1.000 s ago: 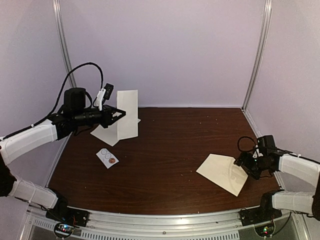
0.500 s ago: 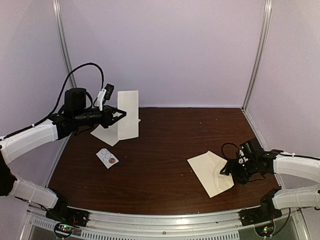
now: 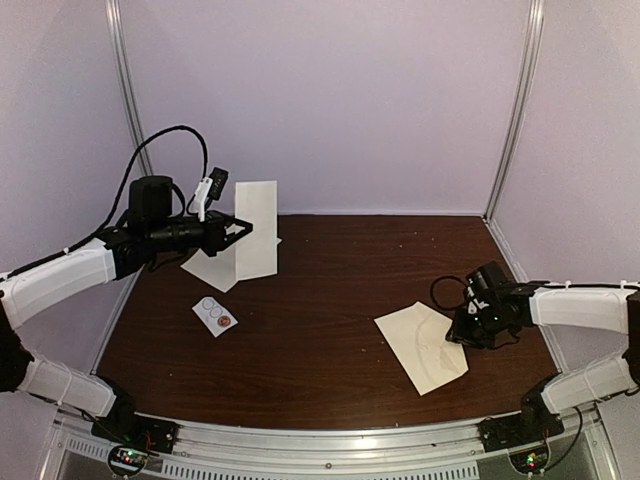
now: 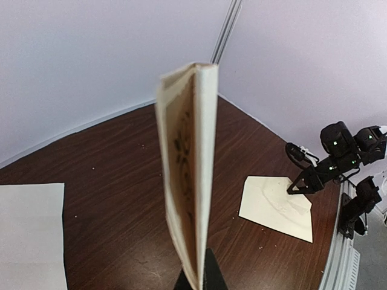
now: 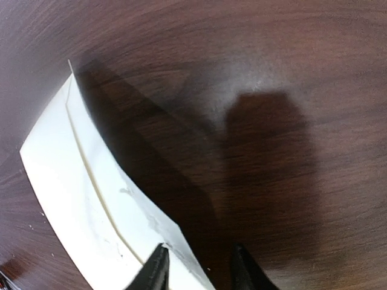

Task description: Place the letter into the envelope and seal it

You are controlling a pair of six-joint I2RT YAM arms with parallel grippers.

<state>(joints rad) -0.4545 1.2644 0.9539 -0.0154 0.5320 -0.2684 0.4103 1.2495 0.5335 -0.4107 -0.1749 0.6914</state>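
Insertion and sealing both remain: the left end effector (image 3: 238,229) clamps the folded letter (image 3: 256,228) upright above the far-left tabletop (image 3: 330,290), well apart from the envelope (image 3: 420,345) lying flat at near right, where the right end effector (image 3: 462,335), narrowly parted, sits at its right edge.

No writing can be read anywhere. The folded letter (image 4: 187,175) shows dark printed marks on its inner face, too blurred to make out. The small card (image 3: 215,315) on the worktop (image 3: 330,290) bears only round stickers.
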